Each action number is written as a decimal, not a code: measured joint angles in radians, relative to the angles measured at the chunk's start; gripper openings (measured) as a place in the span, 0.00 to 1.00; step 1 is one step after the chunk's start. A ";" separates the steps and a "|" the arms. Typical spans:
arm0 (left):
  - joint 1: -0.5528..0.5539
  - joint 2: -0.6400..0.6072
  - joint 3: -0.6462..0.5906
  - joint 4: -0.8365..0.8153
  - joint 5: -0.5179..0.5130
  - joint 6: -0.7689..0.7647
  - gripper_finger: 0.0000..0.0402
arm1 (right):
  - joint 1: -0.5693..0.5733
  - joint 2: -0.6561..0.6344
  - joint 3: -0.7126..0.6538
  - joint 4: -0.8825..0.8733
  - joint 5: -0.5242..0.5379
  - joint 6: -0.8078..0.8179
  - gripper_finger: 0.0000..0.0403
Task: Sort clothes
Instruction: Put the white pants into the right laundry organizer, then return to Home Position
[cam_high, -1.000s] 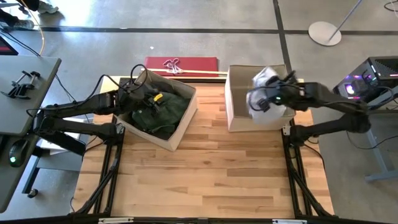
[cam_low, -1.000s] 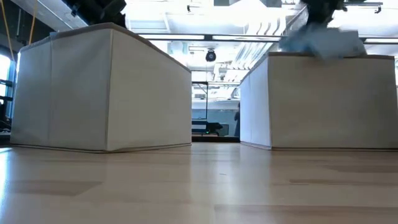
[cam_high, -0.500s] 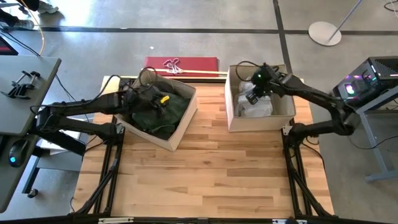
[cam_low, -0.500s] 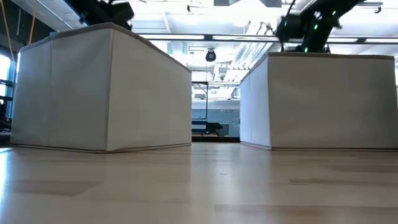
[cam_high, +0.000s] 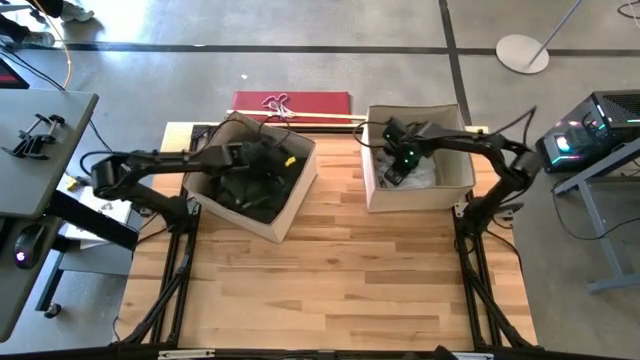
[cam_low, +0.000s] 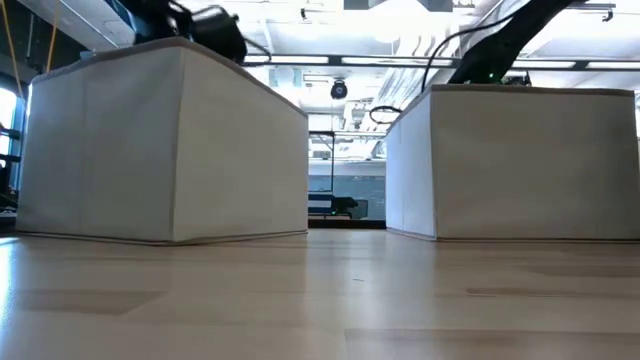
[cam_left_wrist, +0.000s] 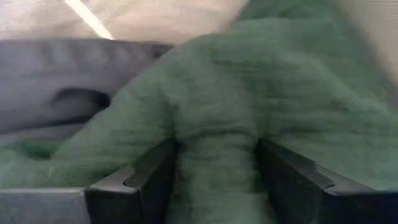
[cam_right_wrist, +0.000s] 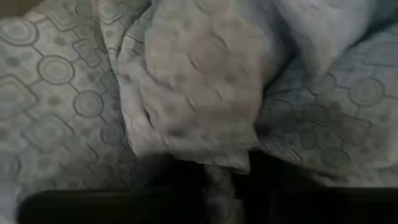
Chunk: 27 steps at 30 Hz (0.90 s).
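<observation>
Two beige fabric boxes stand at the table's far side. My left gripper (cam_high: 268, 165) reaches down into the left box (cam_high: 296, 206) and is part open around the dark green garment (cam_left_wrist: 249, 81). A dark grey garment (cam_left_wrist: 56, 93) lies beside it in the same box. My right gripper (cam_high: 392, 170) is low inside the right box (cam_high: 372, 196), right against a light grey-white patterned garment (cam_right_wrist: 186, 74), which lies on the box floor (cam_high: 428, 176). The plaid shirt and the small black garment cannot be made out. My left gripper has a raised fold of the dark green garment (cam_left_wrist: 214, 168) between its two fingers (cam_left_wrist: 149, 183). The fingers come from above, slanting down into the box. The rest of the garment lies heaped in the box around the fold.
A red mat (cam_high: 290, 103) lies behind the boxes at the table's far edge. The wooden table top (cam_high: 340, 270) in front of the boxes is bare. In the low view both boxes (cam_low: 170, 150) (cam_low: 520, 165) hide their contents.
My right gripper has carried the light garment from above the right box down into it and gone lower, toward the box's left wall. The garment now lies in the box. My left gripper has gone farther toward the table's right and down into the left box.
</observation>
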 joint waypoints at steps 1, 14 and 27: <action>0.024 0.015 0.001 0.002 -0.011 0.004 0.54 | 0.001 0.007 0.000 -0.002 0.000 -0.002 0.24; 0.337 -0.018 -0.005 0.137 0.095 0.121 0.52 | 0.007 -0.270 0.000 -0.003 0.053 0.029 0.54; 0.198 -0.407 -0.006 0.116 0.120 0.068 0.51 | 0.250 -0.772 0.000 0.018 0.059 0.191 0.54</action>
